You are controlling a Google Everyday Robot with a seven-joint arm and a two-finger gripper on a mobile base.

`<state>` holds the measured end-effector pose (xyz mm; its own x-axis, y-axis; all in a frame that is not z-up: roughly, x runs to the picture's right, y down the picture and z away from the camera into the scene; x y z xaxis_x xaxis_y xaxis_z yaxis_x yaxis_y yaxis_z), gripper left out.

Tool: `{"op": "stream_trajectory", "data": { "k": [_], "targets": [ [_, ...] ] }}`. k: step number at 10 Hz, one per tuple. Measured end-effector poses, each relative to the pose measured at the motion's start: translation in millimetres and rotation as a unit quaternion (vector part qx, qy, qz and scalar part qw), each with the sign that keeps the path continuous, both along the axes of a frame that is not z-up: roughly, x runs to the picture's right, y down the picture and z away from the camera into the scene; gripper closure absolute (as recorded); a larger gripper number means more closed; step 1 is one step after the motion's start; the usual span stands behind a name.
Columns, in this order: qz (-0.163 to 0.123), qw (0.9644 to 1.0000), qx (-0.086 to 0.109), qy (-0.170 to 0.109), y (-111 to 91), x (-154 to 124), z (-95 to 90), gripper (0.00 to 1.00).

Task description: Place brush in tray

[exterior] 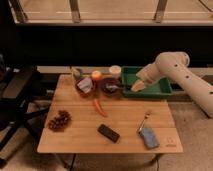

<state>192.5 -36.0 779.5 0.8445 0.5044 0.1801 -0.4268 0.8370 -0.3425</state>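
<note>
small slim brush (116,87), black handle and pale head, lies in the round dark maroon bowl (104,93) on the light wooden table (125,127), its long axis roughly left to right and its handle end toward the green rectangular plastic tray (162,88). the robot's pale two-finger gripper (136,86) hovers just right of the brush at the tray's left wall, jaws wide, apparently holding nothing. the pickup looks like a short reach left.

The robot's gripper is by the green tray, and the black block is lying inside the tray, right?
Not quite. The gripper is at the green tray's left end, but the black block lies on the wooden table near its front edge, not in the tray. The camera view shows this.
</note>
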Motion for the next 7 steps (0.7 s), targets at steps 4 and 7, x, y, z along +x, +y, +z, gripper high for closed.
{"op": "stream_trajectory", "data": {
  "k": [4, 7],
  "targets": [
    [0.008, 0.9994, 0.029, 0.015, 4, -7, 39.8, 0.35],
    [-0.005, 0.9998, 0.021, 0.002, 1, -21, 70.8, 0.35]
  ]
}}
